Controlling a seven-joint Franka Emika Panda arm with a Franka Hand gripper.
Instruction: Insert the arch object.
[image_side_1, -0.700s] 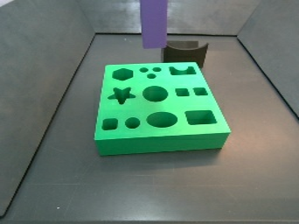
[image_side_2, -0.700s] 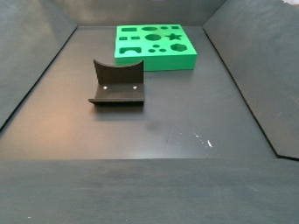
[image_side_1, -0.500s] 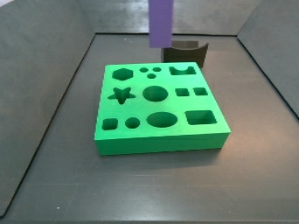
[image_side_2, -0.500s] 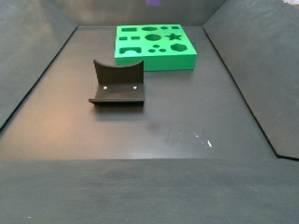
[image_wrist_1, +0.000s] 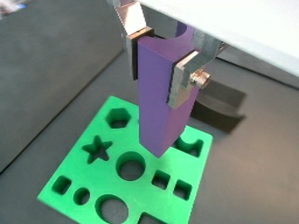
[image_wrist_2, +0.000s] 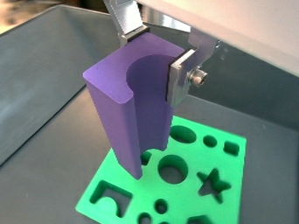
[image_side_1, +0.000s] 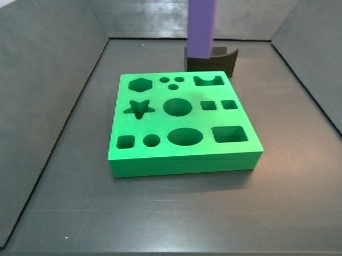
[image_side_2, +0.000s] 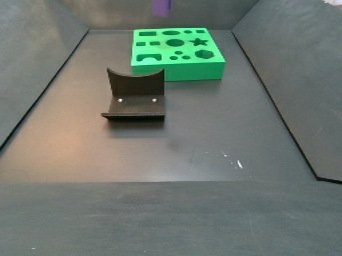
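One step looks done: the gripper (image_wrist_2: 158, 54) pinches the arch object (image_wrist_2: 128, 105), a tall purple bar with a curved channel down one side, between its silver fingers (image_wrist_1: 184, 74). The bar hangs upright from the gripper, lifted clear. Below its lower end lies the green board (image_wrist_1: 73, 173) of shaped holes, and the bar's foot is not in any hole. The arch-shaped slot (image_side_1: 206, 81) sits at the board's far edge, roughly under the bar (image_side_1: 202, 28) in a side view. Beyond the gripper stands the dark fixture (image_side_2: 134, 95), empty. Judged remaining: align over the slot, lower, release.
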